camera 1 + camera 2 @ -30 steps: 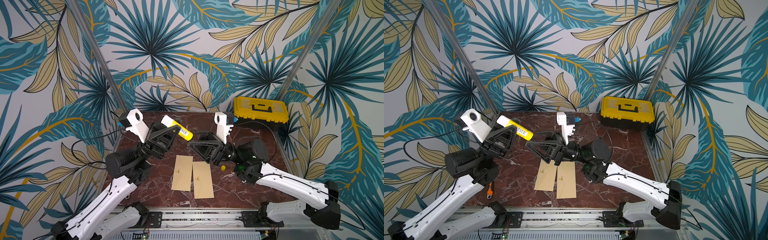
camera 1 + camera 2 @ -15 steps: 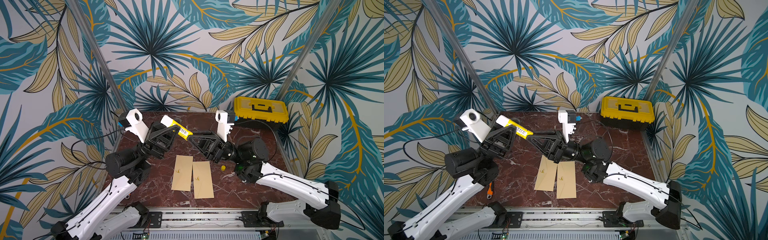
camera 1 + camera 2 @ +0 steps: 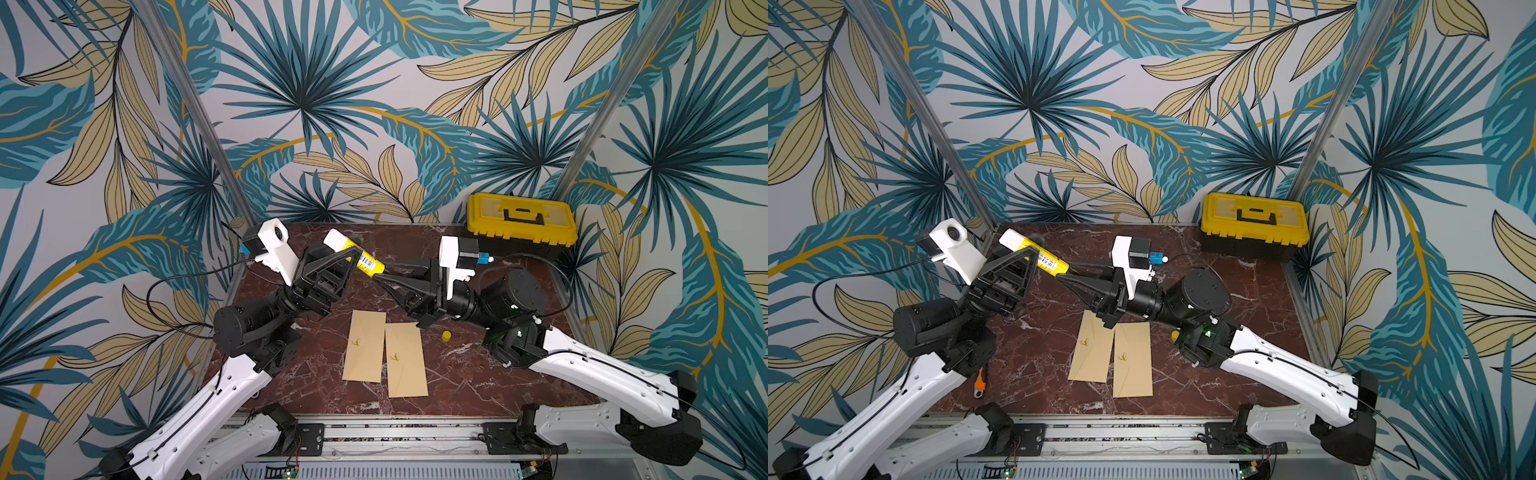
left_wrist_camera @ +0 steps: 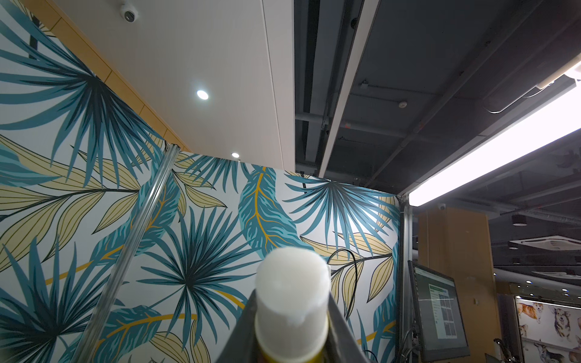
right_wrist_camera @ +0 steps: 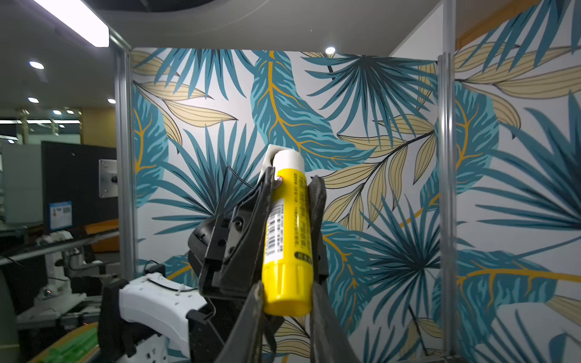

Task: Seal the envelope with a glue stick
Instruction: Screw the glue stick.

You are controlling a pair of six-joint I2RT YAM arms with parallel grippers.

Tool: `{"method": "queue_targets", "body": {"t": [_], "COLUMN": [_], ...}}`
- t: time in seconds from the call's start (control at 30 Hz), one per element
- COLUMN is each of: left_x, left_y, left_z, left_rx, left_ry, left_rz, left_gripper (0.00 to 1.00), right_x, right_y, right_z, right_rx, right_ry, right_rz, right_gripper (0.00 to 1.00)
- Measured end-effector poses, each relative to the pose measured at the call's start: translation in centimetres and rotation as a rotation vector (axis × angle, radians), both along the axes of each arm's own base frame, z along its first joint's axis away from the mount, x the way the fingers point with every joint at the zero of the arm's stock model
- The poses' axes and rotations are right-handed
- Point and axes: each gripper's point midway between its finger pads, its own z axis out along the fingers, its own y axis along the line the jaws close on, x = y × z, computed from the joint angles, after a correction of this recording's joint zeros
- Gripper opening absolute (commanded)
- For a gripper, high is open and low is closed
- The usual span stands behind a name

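- Both arms have the glue stick [image 3: 365,261] at once. It's up in the air over the back part of the surface [image 3: 478,386], behind the tan envelopes [image 3: 364,347] and touching nothing down there.
- The left hand [image 3: 352,252] is clamped around the middle of the stick. The right hand [image 5: 286,295] is pinched tight on its yellow bottom end.
- The cap's off. The white tip [image 4: 292,283] pokes out past the left hand's fingers toward the back-left corner. The little yellow cap [image 3: 446,336] sits on the marble just right of the envelopes, close to the right arm.
- The two envelopes lie flat mid-surface with their long edges right up against each other, the right one a bit nearer the front.
- Edges: leaf-print panels [image 3: 311,124] box in the back and both sides, with metal posts [image 3: 195,137] at the back corners. The front ends at the rail [image 3: 395,432] carrying the arm bases.
- Room to move: there's bare marble between the envelopes and the rail, plus a strip behind the hands up to the back panel.
- A yellow-lidded toolbox [image 3: 521,224] fills the back-right corner, and an orange-handled tool [image 3: 980,380] lies by the left arm's base.
- Writing: there's a barcode label [image 5: 274,231] on the stick and fine print along its side, too small for me to read. Each envelope has a small gold mark [image 3: 356,342] I can't make out.
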Motion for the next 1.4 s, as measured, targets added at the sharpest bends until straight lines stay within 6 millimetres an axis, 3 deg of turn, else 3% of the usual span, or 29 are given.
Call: {"method": "queue_targets", "body": {"t": [0.3,0.5,0.7,0.83,1.03,1.23,1.4], "left_x": [1.3,2.2,2.6,2.9,2.9,2.8,2.8], "left_y": [1.2,1.6,1.3,0.9,0.2,-0.3,-0.6], "left_z": [-0.7,-1.1,-1.5,-1.9,-2.3,-2.4,-2.4], "left_rx": [-0.062,-0.092,-0.076,-0.057,-0.026,-0.011,-0.008], "left_ry": [0.076,0.115,0.131,0.137,0.131,0.116,0.109], "left_rz": [0.054,0.081,0.085,0.082,0.064,0.043,0.031], "left_gripper": [0.0,0.0,0.0,0.0,0.0,0.0,0.0], "right_x": [1.3,1.9,1.8,1.9,1.9,1.8,2.5], "right_y": [1.4,1.6,0.9,0.3,-0.6,-1.0,0.0], "right_z": [-0.6,-0.8,-1.9,-2.5,-1.6,-0.8,-1.4], "right_rx": [-0.146,-0.173,-0.13,-0.061,0.101,0.231,0.272], "right_ry": [-0.571,-0.721,-0.495,-0.196,0.23,0.479,0.61], "right_rz": [-0.28,-0.368,-0.296,-0.188,-0.007,0.147,0.214], "right_gripper": [0.08,0.28,0.39,0.48,0.61,0.59,0.55]}}
